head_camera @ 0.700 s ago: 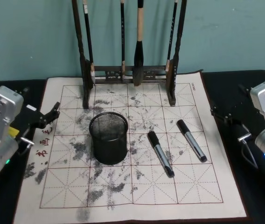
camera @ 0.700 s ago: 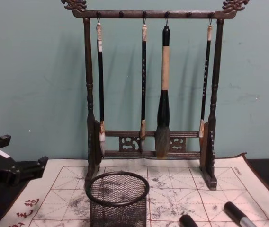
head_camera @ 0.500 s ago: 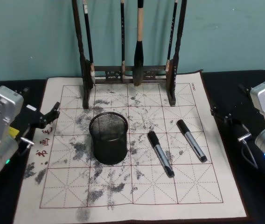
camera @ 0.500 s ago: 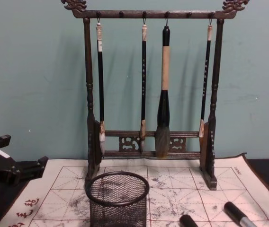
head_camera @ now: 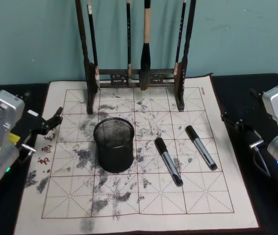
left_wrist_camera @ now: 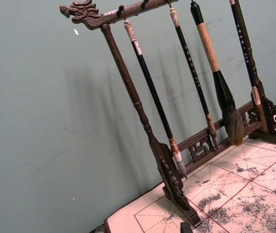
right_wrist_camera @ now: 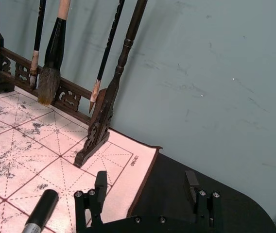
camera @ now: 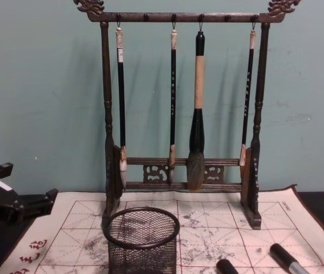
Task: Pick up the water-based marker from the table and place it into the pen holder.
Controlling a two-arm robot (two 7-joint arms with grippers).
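The round black wire-mesh pen holder (head_camera: 113,147) stands upright a little left of centre in the head view. It sits on a white gridded, ink-stained calligraphy mat (head_camera: 202,196) spread over the black bench (head_camera: 256,83). Two water-based markers with black caps and grey barrels lie flat on the mat, right of centre. The first marker (head_camera: 168,161) is near the holder but apart from it. The second marker (head_camera: 201,148) lies farther right, roughly parallel, and both caps point toward the top of the frame. A tall dark wooden brush rack (head_camera: 135,76) with dragon-head ends stands at the top centre, carrying four hanging brushes (camera: 196,125). The left end effector (head_camera: 57,121) sits at the left edge, at the mat's border, fingers apart and empty. The right end effector (right_wrist_camera: 146,182) sits at the right edge over bare bench, fingers spread wide, holding nothing.
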